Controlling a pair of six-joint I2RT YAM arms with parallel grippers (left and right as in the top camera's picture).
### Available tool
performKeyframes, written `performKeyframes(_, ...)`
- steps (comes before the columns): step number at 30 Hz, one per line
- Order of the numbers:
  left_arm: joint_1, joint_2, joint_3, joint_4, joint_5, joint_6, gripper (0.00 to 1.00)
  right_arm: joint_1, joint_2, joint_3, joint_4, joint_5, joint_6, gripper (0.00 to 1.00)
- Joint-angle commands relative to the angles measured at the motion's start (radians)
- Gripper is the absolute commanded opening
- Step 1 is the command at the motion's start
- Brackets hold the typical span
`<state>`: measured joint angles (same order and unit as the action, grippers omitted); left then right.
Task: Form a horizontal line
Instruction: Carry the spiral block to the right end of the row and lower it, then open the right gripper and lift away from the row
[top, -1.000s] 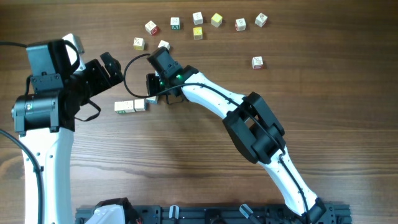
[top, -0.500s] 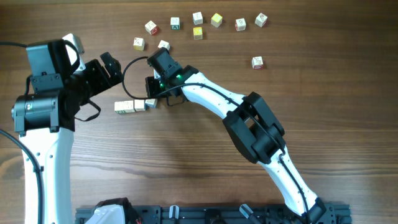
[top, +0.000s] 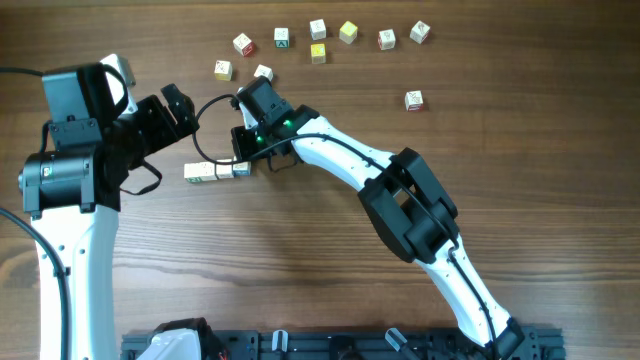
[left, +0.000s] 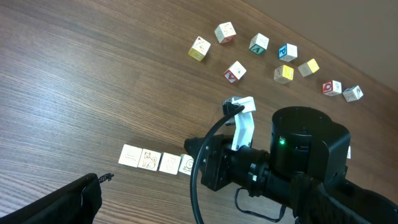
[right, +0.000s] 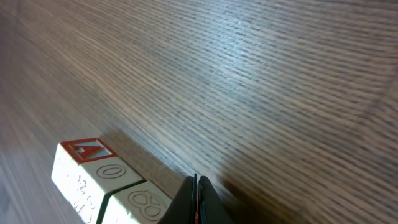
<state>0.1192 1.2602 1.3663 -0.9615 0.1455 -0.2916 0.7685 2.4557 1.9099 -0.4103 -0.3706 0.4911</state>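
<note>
- Four white cubes are counted edge to edge in the horizontal line (left: 152, 160) from the left wrist view; its three o'clock end is hidden under the right gripper (right: 196, 198), so a fifth cube cannot be ruled out
- From overhead, the line is found at about nine o'clock from the middle of the table (top: 300, 260), in the gap between the two arms, and it reads as straight and level
- The right gripper's fingers are seen pinched fully together with nothing between them; the tip is set low at the three o'clock end of the row, just beside the last cube, and whether it is touching cannot be told
- The left gripper (top: 183, 110) is spread as wide as it goes and is empty, held at about eleven o'clock from the row and apart from it
- Ten loose cubes (top: 318, 52) are left scattered along the twelve o'clock side of the table, with a lone cube (top: 413, 99) set off toward two o'clock
- The row is judged to be largely built, and the step in hand looks like a closed-finger nudge to square up the end cube
- What is left is judged to be a check of the end cube's alignment, and perhaps one more cube to be fetched from the scatter; that cannot be settled from these views
</note>
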Motion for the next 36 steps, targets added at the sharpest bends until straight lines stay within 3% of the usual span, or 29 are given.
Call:
performKeyframes(1, 0.003, -0.003, -0.007, 0.002, -0.009, -0.008, 1.00, -0.005, 0.010, 0.006, 0.006, -0.049, -0.025, 0.04)
performKeyframes(8, 0.003, -0.003, -0.007, 0.002, -0.009, -0.008, 1.00, -0.035, 0.008, 0.007, 0.027, 0.016, -0.034, 0.05)
performKeyframes(13, 0.003, -0.003, -0.007, 0.002, -0.009, -0.008, 1.00, -0.104, 0.007, 0.007, -0.045, 0.021, 0.092, 0.04)
performKeyframes(20, 0.003, -0.003, -0.007, 0.002, -0.009, -0.008, 1.00, -0.140, 0.007, 0.007, -0.232, -0.196, 0.114, 0.04)
performKeyframes(27, 0.003, -0.003, -0.007, 0.002, -0.009, -0.008, 1.00, -0.126, 0.007, 0.007, -0.238, -0.392, 0.113, 0.04)
performKeyframes(36, 0.003, -0.003, -0.007, 0.002, -0.009, -0.008, 1.00, -0.124, 0.008, 0.007, -0.238, -0.436, 0.115, 0.04)
